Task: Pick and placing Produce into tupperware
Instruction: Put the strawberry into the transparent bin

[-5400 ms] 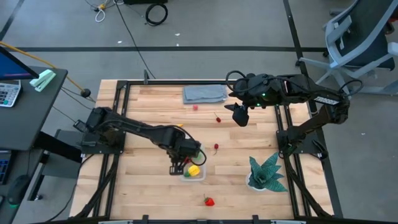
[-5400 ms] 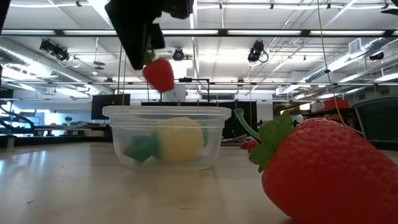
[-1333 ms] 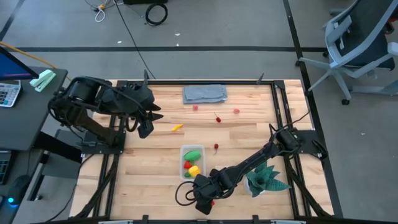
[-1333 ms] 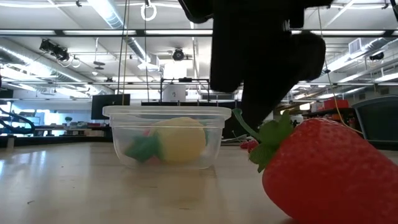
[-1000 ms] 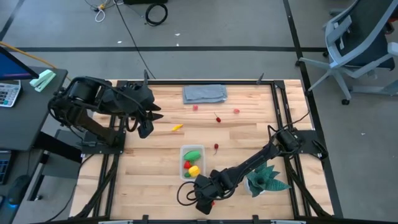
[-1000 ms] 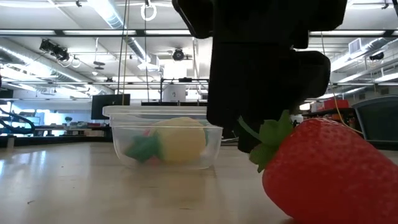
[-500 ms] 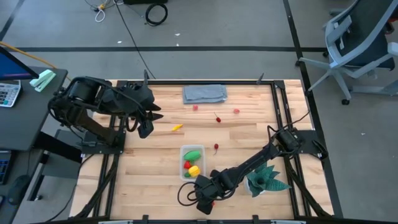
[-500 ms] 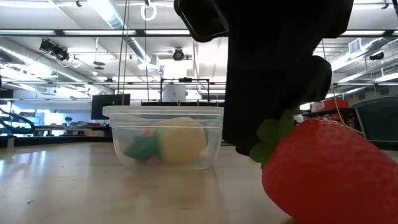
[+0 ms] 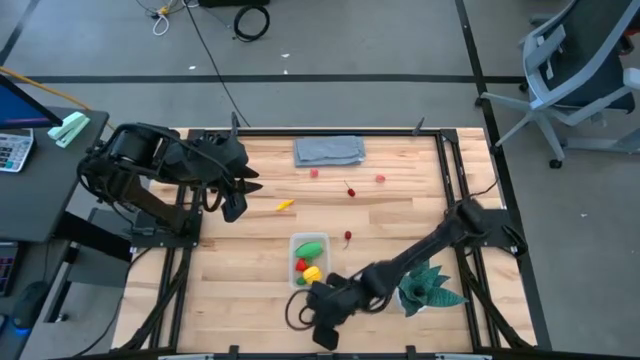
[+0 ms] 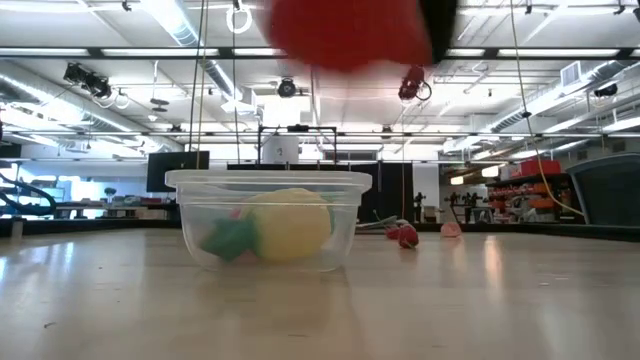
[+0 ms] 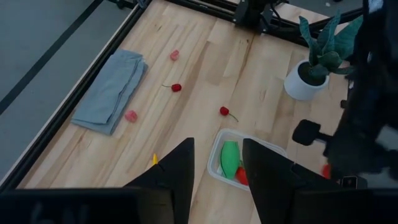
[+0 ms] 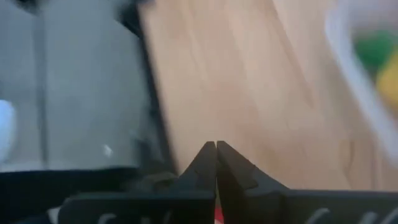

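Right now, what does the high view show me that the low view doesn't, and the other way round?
Only the high view: the folded grey cloth, the potted plant, the yellow-orange sliver, the left end effector waiting over the table's left side, and the right end effector, which hides its load. Only the low view: the red strawberry up off the table, higher than the tub's rim. Both: the tupperware with the yellow lemon inside.
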